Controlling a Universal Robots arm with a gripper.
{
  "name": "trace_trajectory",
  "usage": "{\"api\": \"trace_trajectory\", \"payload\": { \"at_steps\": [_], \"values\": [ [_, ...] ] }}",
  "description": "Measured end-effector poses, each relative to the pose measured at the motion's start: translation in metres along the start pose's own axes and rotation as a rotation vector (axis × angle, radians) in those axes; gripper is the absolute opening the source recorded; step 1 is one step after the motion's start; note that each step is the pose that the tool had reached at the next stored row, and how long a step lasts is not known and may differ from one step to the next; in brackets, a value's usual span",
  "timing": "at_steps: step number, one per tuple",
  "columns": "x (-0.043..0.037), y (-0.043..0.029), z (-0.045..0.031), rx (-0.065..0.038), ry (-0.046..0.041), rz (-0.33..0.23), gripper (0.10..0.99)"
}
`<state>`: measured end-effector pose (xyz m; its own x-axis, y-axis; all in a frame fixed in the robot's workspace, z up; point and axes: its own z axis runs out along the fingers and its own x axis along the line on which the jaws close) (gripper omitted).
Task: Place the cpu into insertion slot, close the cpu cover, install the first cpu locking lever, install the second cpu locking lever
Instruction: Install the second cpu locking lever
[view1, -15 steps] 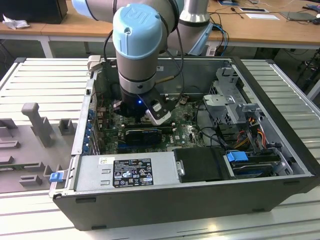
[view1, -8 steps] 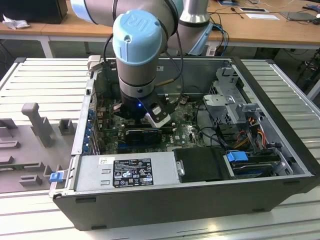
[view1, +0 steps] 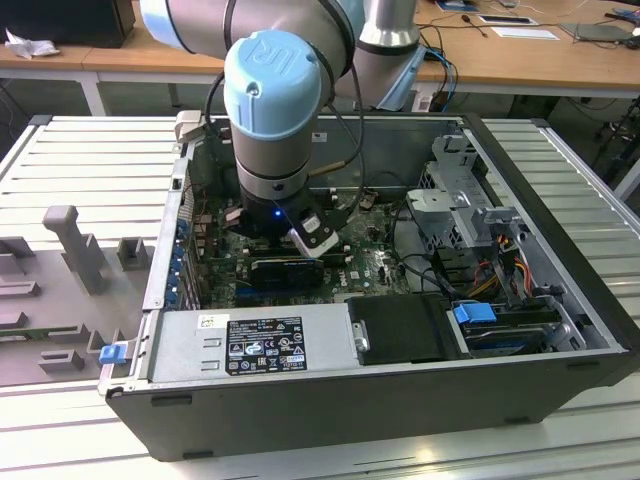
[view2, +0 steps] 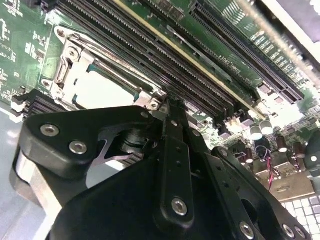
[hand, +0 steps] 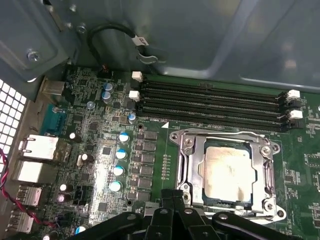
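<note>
With the arm lowered into the open PC case, the gripper sits together just beside the socket edge, clamped on nothing.
The cpu lies seated in the socket and the cpu cover is down over it, framing it, prob. so the levers can pin it. Power supply label print too small to read; the arm's blue cap has a UR logo.

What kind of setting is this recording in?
Probably a lab or workshop bench for computer assembly: an open desktop case lies on a slatted metal table, wooden desks stand behind, and the arm reaches inside.
</note>
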<state>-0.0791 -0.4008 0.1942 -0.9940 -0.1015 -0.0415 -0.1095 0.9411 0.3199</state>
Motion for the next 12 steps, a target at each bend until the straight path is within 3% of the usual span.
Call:
{"api": "trace_trajectory", "payload": {
  "at_steps": [3,9,12],
  "values": [
    [-0.0001,0.0016,-0.0043,-0.001,-0.0004,0.0,0.106],
    [-0.001,0.0094,-0.0276,-0.001,-0.0004,0.0,0.106],
    [-0.0011,0.0102,-0.0297,-0.001,-0.0004,0.0,0.106]
  ]
}}
